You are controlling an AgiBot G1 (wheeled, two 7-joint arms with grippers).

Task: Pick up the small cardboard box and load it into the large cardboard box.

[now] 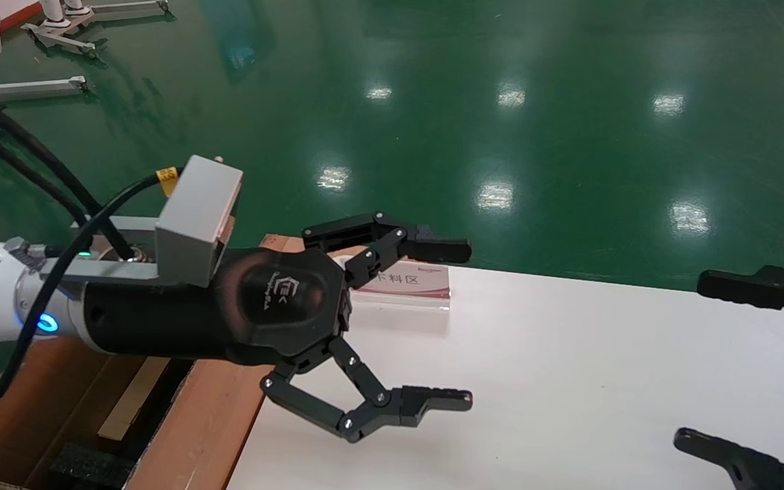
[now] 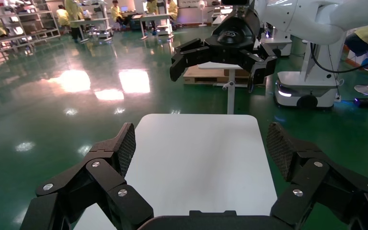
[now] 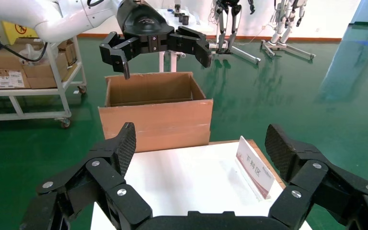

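The large cardboard box point(image 1: 208, 415) stands at the left end of the white table point(image 1: 569, 381), flaps up, with black foam point(image 1: 86, 466) inside; the right wrist view shows it too point(image 3: 155, 117). A pale tan strip point(image 1: 132, 400) lies inside it; I cannot tell whether this is the small cardboard box. No small box shows on the table. My left gripper point(image 1: 467, 325) is open and empty, held over the table's left edge beside the large box. My right gripper point(image 1: 691, 361) is open and empty at the table's right end.
A sign card with red trim point(image 1: 402, 282) stands at the table's far left edge, also in the right wrist view point(image 3: 255, 167). Green floor surrounds the table. A cart with cartons point(image 3: 24, 72) and other robots stand farther off.
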